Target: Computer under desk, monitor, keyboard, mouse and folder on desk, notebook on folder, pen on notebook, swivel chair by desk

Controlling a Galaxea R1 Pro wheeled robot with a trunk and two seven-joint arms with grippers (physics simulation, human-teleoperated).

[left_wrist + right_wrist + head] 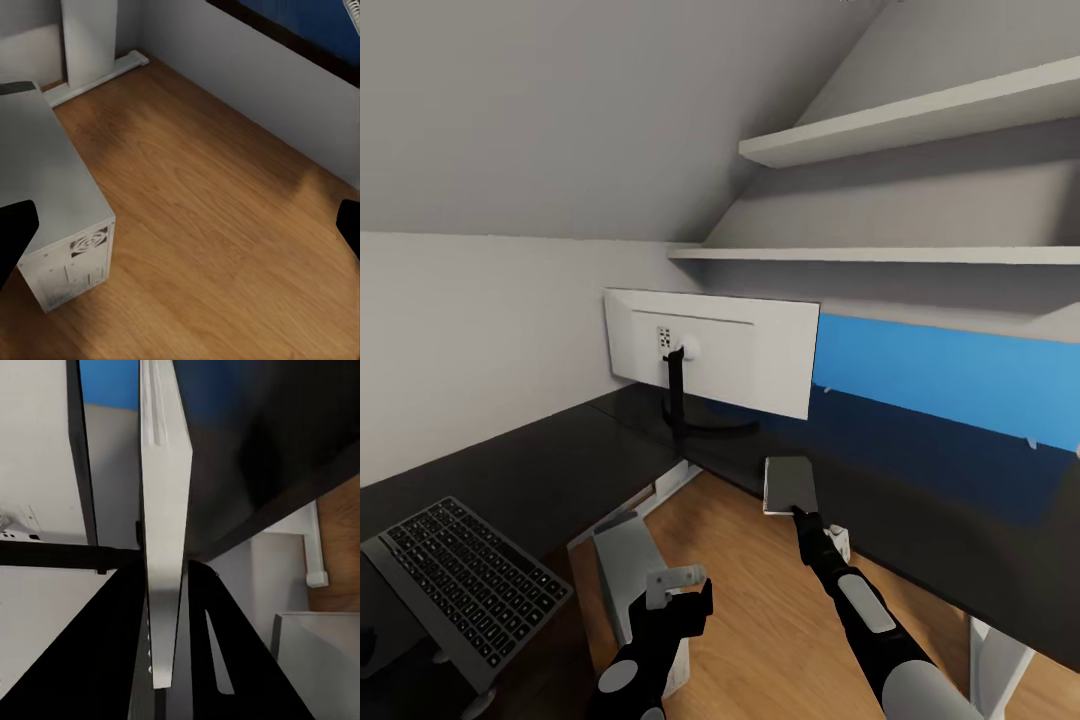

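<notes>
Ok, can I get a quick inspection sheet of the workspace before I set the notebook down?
Surface: glossy black desk; wood floor below.
Job's things: monitor upright on desk, white back toward camera; keyboard tilted, at left; computer on floor by a desk leg; notebook held at the desk's edge.
Clutter: nothing seen.
Grippers: right gripper shut on notebook; left gripper open, empty, above floor beside computer.
Cables: nothing seen.
Surroundings: two wall shelves, blue panel, sloped ceiling.
</notes>
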